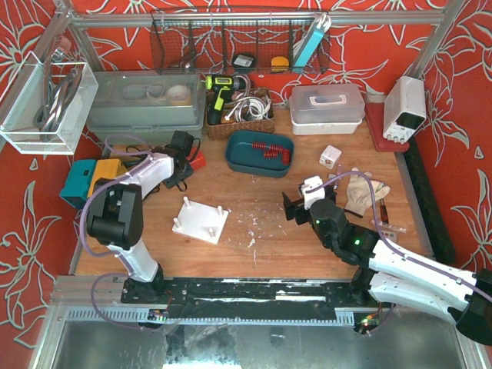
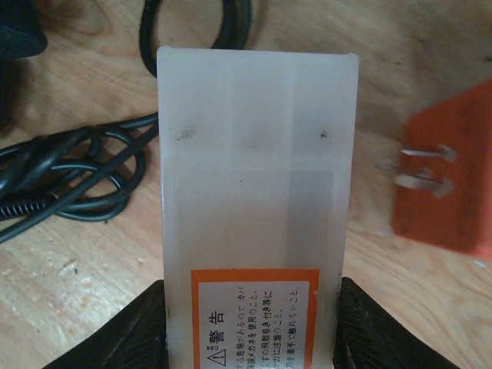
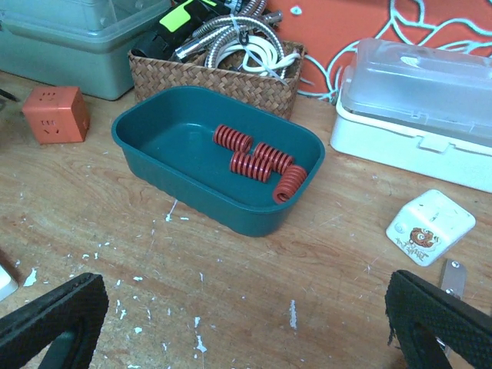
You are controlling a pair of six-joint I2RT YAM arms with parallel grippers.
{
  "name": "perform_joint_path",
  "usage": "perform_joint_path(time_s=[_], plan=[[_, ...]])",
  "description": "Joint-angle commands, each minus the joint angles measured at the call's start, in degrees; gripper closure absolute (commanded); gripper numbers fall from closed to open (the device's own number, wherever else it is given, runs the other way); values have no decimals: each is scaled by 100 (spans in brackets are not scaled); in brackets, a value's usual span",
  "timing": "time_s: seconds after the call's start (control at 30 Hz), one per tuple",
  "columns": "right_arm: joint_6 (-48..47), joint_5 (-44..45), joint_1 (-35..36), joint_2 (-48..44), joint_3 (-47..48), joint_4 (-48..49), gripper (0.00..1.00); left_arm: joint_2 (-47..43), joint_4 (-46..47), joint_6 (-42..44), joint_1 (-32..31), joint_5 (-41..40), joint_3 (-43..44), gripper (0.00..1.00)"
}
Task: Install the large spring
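**Operator:** How does the right side stand?

**Spotter:** Your right gripper point(image 3: 246, 327) is spread wide. One black finger point(image 3: 54, 319) sits at each lower corner of its wrist view, with scuffed wood between them. From above, it sits over the table just right of the middle.

**Operator:** And the spring?

**Spotter:** Straight ahead of those fingers, the red springs point(image 3: 261, 161) lie in the teal tray point(image 3: 154, 146), bunched toward its right half and well apart from your gripper. There are several coils, and I cannot tell you which is the large one. A wicker basket point(image 3: 215, 77) stands touching the tray's far side. A white lidded box point(image 3: 415, 115) sits to the tray's right, and a small white cube point(image 3: 429, 227) lies nearer you.

**Operator:** The plate?

**Spotter:** The white peg plate point(image 1: 201, 221) lies flat on the table between your two arms, to the left of the right gripper. Its pegs stand upright.

**Operator:** Left side?

**Spotter:** Your left gripper point(image 2: 250, 330) is clamped on a white plastic case point(image 2: 257, 154) that carries an orange-framed warning label, with a finger pressed to each side. In that wrist view, black cables point(image 2: 69, 173) lie on the left. An orange plug cube point(image 2: 450, 177) lies on the right — its prongs point toward the case.
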Motion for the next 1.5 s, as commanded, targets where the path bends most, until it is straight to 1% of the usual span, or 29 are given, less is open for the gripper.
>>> perform_joint_path(time_s=[0.0, 0.1, 0.2, 0.3, 0.37, 0.4, 0.43, 0.53, 0.67, 0.73, 0.77, 0.8, 0.87, 0.93, 1.0, 1.03, 1.1, 1.13, 1.17, 1.2, 1.27, 1.33, 1.4, 1.47], plan=[[85, 25, 14, -47, 87, -102, 1, 345, 27, -94, 135, -494, 251, 61], [93, 25, 18, -17, 92, -97, 1, 535, -39, -170, 211, -540, 261, 59], [96, 27, 18, 25, 104, -107, 1, 632, -82, -222, 259, -565, 273, 51], [96, 26, 16, 62, 113, -106, 1, 660, -136, -206, 271, -548, 311, 38], [96, 35, 18, 85, 114, -97, 1, 657, -272, -237, 277, -575, 379, 29], [96, 43, 14, 91, 121, -106, 1, 655, -398, -273, 279, -597, 423, 23], [96, 44, 17, 100, 120, -108, 1, 646, -506, -294, 281, -627, 465, 19], [88, 61, 16, 113, 122, -113, 1, 512, -732, -243, 281, -611, 595, 14], [102, 107, 18, 133, 102, -78, 1, 62, -686, 270, 278, -199, 565, 12], [127, 117, 14, 196, 105, -52, 1, -298, -433, 625, 263, 240, 411, 10], [130, 131, 10, 242, 105, -36, 1, -503, -285, 792, 262, 522, 320, 3], [135, 172, 10, 294, 105, 5, 1, -696, -169, 914, 255, 791, 226, 0], [220, 381, -2, 428, 124, 60, 1, -1096, 159, 1132, 253, 1418, -4, 0], [207, 420, -20, 595, 202, 82, 1, -1554, 673, 1406, 240, 2280, -325, 0], [-103, 65, -46, 811, 375, 33, 1, -2019, 1406, 1647, 231, 3432, -793, 0], [-165, 29, -54, 929, 570, -170, 1, -2268, 1843, 1672, 198, 4011, -1076, 0], [-193, 113, -175, 1195, 922, -546, 1, -2734, 2623, 1646, 48, 4693, -1588, 0], [-207, -31, -287, 1306, 1062, -629, 1, -2939, 2930, 1669, -89, 4828, -1793, 0], [-230, -305, -554, 1441, 1233, -701, 1, -3168, 3150, 1705, -244, 4796, -1938, 0], [-317, -822, -775, 1639, 1426, -760, 1, -3314, 3304, 1742, -459, 4650, -2037, 0], [-548, -1496, -1123, 2104, 1931, -1046, 1, -3475, 3650, 1846, -913, 4370, -2145, 0], [-896, -1692, -1318, 2624, 2491, -1450, 2, -3550, 4061, 1814, -1298, 4117, -2244, 0], [-1402, -1738, -1418, 3061, 2881, -1634, 4, -3646, 4403, 1766, -1533, 4047, -2400, 0], [-1815, -1918, -1557, 3467, 3212, -1788, 10, -3765, 4671, 1801, -1668, 3837, -2670, 0]])
